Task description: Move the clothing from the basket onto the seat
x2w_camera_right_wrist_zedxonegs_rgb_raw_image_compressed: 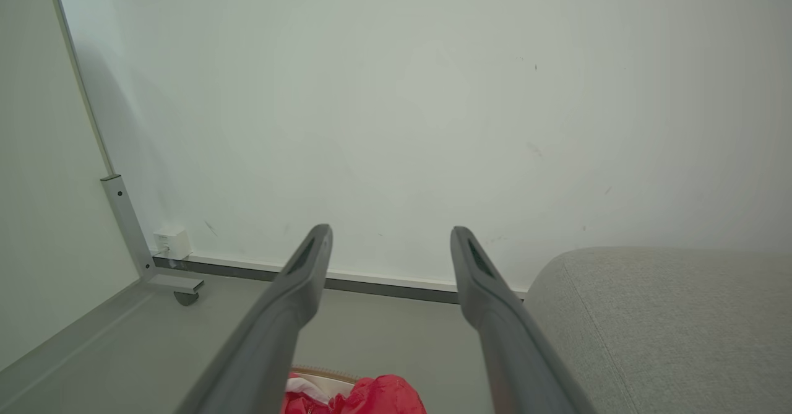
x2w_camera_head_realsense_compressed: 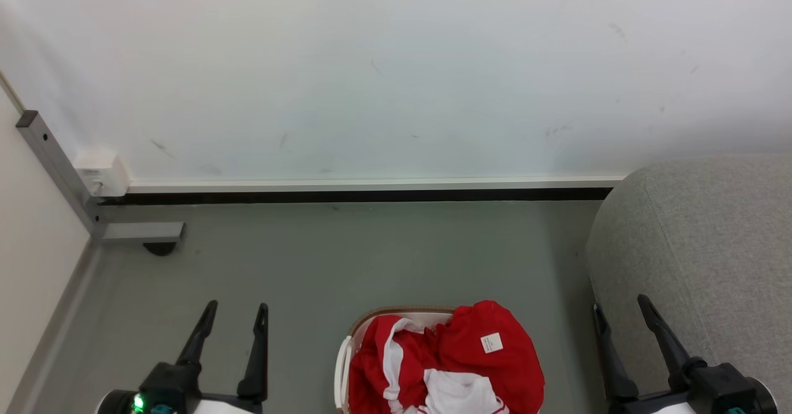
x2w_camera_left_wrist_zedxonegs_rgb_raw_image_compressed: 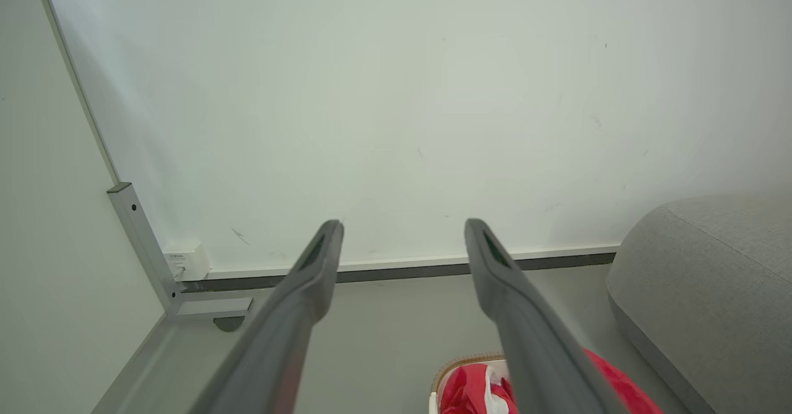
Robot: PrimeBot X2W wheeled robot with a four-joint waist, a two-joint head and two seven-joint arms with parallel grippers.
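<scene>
Red clothing (x2w_camera_head_realsense_compressed: 451,358) with white panels and a small white square label fills the basket (x2w_camera_head_realsense_compressed: 396,310), whose brown rim and white side show at the bottom centre of the head view. The grey seat (x2w_camera_head_realsense_compressed: 699,259) stands to the right of the basket. My left gripper (x2w_camera_head_realsense_compressed: 238,306) is open to the basket's left, with nothing between its fingers. My right gripper (x2w_camera_head_realsense_compressed: 620,302) is open in front of the seat's left edge, holding nothing. The left wrist view catches the clothing (x2w_camera_left_wrist_zedxonegs_rgb_raw_image_compressed: 470,392), the seat (x2w_camera_left_wrist_zedxonegs_rgb_raw_image_compressed: 705,290) and the open left gripper (x2w_camera_left_wrist_zedxonegs_rgb_raw_image_compressed: 402,231). In the right wrist view the clothing (x2w_camera_right_wrist_zedxonegs_rgb_raw_image_compressed: 377,395) lies below the open right gripper (x2w_camera_right_wrist_zedxonegs_rgb_raw_image_compressed: 390,236), the seat (x2w_camera_right_wrist_zedxonegs_rgb_raw_image_compressed: 656,315) to the right.
A pale wall (x2w_camera_head_realsense_compressed: 396,67) with a white and black baseboard (x2w_camera_head_realsense_compressed: 371,190) runs behind the grey floor (x2w_camera_head_realsense_compressed: 346,259). A grey metal post (x2w_camera_head_realsense_compressed: 55,166) with a foot bracket and a white box (x2w_camera_head_realsense_compressed: 102,172) stand in the left corner.
</scene>
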